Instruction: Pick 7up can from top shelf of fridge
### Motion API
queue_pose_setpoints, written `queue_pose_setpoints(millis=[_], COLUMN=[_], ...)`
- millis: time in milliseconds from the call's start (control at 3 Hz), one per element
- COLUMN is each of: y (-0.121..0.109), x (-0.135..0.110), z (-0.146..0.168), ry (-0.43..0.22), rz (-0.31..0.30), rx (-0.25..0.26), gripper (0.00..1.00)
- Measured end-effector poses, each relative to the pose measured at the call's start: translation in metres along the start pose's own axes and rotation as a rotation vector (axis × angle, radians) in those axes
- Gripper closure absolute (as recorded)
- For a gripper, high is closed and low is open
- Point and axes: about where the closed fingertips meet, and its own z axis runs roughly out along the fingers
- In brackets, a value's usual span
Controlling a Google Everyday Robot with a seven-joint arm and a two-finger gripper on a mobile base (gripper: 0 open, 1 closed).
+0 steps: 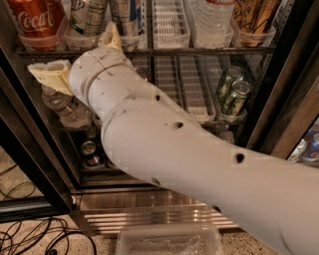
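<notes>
The 7up can (87, 16), silver-white with green print, stands in a lane on the top shelf (209, 51) of the fridge (291, 94), between a red Coca-Cola can (37, 17) and another silver can (127, 14). Its top is cut off by the frame. My gripper (75, 52) is at the end of the white arm, just below and in front of the 7up can at the shelf's front edge. Its two cream fingers are spread apart, one pointing up (112, 36) and one out to the left (49, 74), with nothing between them.
The top shelf also holds a water bottle (212, 17) and a gold can (254, 15). Green cans (232, 93) and a water bottle (65, 105) sit on the second shelf, with dark cans (92, 152) lower down. A clear plastic tub (169, 241) and cables (30, 234) lie on the floor.
</notes>
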Motion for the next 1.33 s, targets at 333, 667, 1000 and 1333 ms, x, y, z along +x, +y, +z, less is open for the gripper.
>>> queue_pose_setpoints(millis=[333, 667, 1000, 1333], y=[0.008, 0.007, 0.0, -0.006], x=[-0.004, -0.012, -0.02, -0.024], z=[0.019, 0.036, 0.046, 0.052], ry=[-0.022, -0.051, -0.079, -0.096], rz=[0.048, 0.082, 0.114, 0.144], rx=[-0.012, 0.005, 0.043, 0.08], gripper=[0.09, 0.08, 0.09, 0.09])
